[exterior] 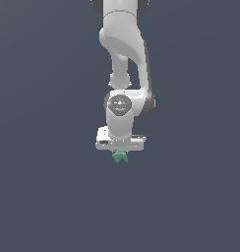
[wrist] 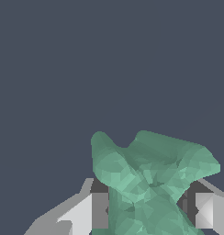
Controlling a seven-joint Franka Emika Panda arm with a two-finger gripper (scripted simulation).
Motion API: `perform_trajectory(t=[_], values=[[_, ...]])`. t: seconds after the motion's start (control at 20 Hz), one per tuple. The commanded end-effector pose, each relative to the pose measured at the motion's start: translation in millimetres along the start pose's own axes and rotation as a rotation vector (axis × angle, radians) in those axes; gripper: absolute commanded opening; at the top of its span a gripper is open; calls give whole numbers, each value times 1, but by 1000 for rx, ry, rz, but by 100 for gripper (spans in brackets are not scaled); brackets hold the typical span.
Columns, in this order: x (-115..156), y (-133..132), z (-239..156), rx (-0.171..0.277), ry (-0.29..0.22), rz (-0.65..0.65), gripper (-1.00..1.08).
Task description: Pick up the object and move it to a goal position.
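The object (exterior: 120,156) is a tiny teal-green piece with stubby arms, poking out just below the white hand of the arm in the exterior view. My gripper (exterior: 120,153) is shut on it, and its fingers are mostly hidden behind the hand and the piece. In the wrist view the object (wrist: 150,183) fills the lower middle, wedged between a light grey fingertip (wrist: 93,211) on one side and another fingertip (wrist: 204,210) on the other. No goal marker shows in either view.
The white Panda arm (exterior: 123,59) comes down from the top centre of the exterior view. Around it there is only a plain dark blue-grey surface (exterior: 43,197).
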State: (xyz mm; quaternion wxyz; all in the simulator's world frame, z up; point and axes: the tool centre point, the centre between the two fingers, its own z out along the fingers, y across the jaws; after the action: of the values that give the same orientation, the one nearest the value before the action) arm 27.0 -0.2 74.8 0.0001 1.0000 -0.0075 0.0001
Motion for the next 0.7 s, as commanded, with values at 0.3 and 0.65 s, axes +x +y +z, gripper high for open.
perform_trajectory(t=[0.3, 0.65], values=[[25, 3, -16, 0, 1, 0, -100], [57, 7, -35, 0, 1, 0, -100]])
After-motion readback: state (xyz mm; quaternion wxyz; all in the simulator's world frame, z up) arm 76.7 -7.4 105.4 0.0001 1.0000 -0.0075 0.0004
